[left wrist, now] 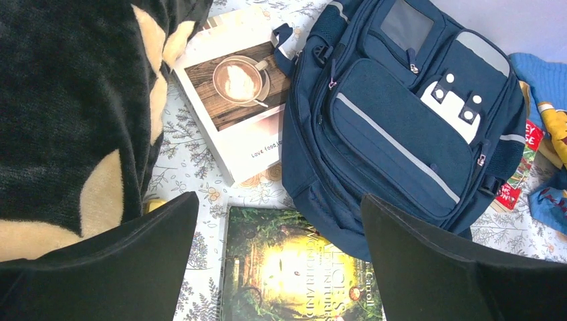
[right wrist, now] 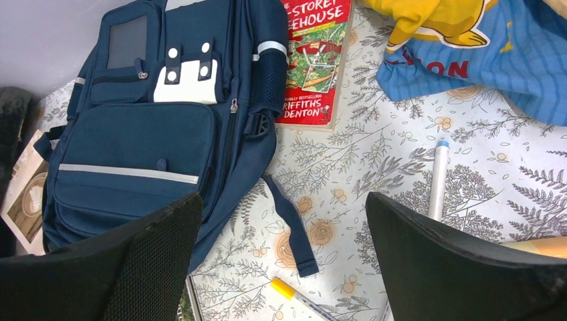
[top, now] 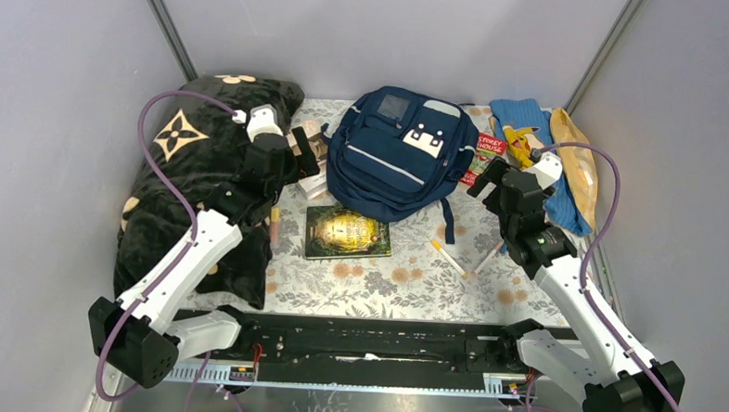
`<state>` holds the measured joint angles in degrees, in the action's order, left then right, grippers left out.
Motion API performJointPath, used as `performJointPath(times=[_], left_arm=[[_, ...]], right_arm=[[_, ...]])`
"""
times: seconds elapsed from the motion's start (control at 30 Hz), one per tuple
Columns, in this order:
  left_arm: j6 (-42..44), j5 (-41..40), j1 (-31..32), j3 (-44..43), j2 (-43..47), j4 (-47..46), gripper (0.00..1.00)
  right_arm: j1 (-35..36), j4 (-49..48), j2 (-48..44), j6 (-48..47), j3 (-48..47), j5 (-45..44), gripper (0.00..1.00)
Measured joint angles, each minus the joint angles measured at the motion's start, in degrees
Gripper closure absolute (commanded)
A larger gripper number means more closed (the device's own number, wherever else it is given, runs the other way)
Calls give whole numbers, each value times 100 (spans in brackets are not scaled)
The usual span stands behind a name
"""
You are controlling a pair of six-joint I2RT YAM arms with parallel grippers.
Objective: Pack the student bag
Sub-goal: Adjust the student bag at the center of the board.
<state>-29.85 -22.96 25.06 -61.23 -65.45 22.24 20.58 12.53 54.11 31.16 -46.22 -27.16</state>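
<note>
Far to the left of the student bag [top: 400,152] you have the black blanket [top: 204,180] with tan flower motifs, heaped along that edge of the tabletop [top: 413,287]. Your left gripper [top: 307,152] hovers just left of the bag with its jaws spread wide and nothing between them. Below it, a book with a coffee-cup photo [left wrist: 234,93] lies flat, its right edge tucked against the bag's left side.

The bag itself lies front-up at the middle of the far side, white patch and pale stripe facing you, one dark strap [right wrist: 291,227] trailing toward the near edge. Just in front of the bag, a green-covered book [top: 347,233] lies flat. In front of the bag and to its right, a yellow-tipped pen [top: 449,258] and a white pen [right wrist: 438,180] rest on the floral cover.

A red book [right wrist: 314,60] touches the bag's right side. Your right gripper [top: 485,179] hangs just right of the bag, jaws fully apart and holding nothing. Farther right lies the light-blue cloth [top: 530,148] with its yellow cartoon figure.
</note>
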Motion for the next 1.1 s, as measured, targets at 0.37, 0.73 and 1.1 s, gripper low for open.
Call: performJointPath(times=[0.37, 0.73, 1.1], left_arm=[[20, 247, 0, 85, -15, 0, 1], [4, 887, 0, -391, -1530, 190, 1], [-684, 1908, -118, -398, -2573, -28, 8]], right_arm=[[0, -7, 168, 87, 0, 136, 0], [0, -245, 675, 63, -4, 898, 1], [809, 184, 2448, -914, -1207, 2455, 0]])
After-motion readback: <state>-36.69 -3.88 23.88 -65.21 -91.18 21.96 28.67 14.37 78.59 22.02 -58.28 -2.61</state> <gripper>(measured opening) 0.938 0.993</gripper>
